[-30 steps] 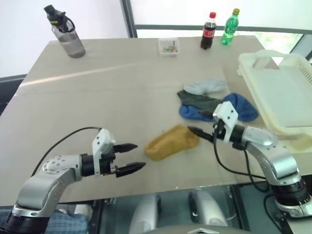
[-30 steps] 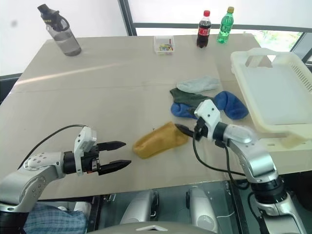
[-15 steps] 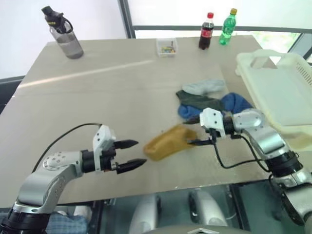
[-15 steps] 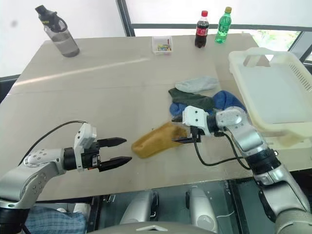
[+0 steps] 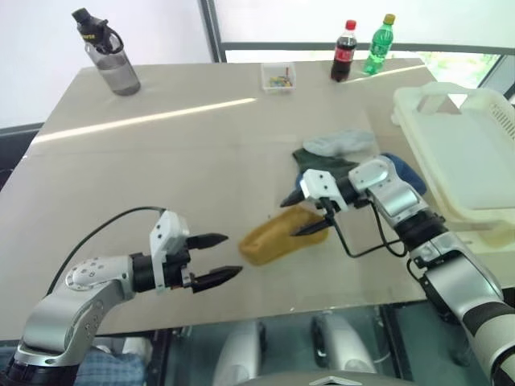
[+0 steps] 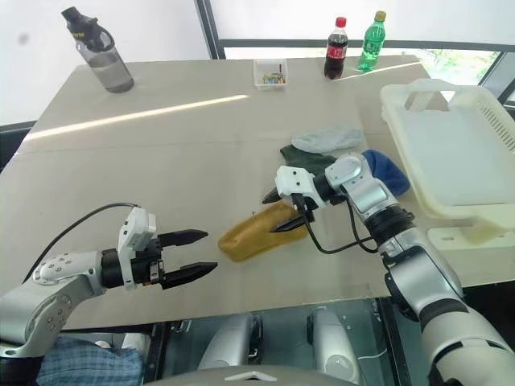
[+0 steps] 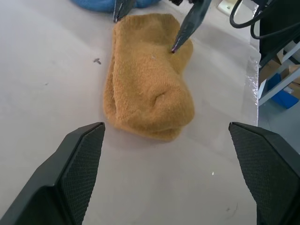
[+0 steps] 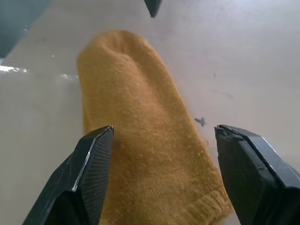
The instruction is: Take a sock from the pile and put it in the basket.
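On the table [image 5: 161,161], the grey water bottle [image 5: 109,52] stands at about ten o'clock in the head view. The left hand [image 5: 224,267] hovers near seven o'clock, its two black fingers spread apart and empty, pointing toward the sock [image 5: 278,236]. That mustard-yellow sock lies flat just below the table's centre, apart from the pile [image 5: 342,161], which sits toward three o'clock with a light grey sock on a dark green one and blue showing behind the right arm. The right hand [image 5: 299,213] is at the sock's cuff end, fingers parted on either side of it, not closed on the fabric.

The left wrist view shows the sock [image 7: 150,79] folded on itself, with one right fingertip [image 7: 176,47] touching its top surface, which the head views leave unclear. The right wrist view shows the ribbed cuff between its own fingers.

A small clear box [image 5: 278,77] and two drink bottles [image 5: 344,50] stand around twelve to one o'clock. The cream basket [image 5: 463,161] sits at three o'clock at the table's right edge.
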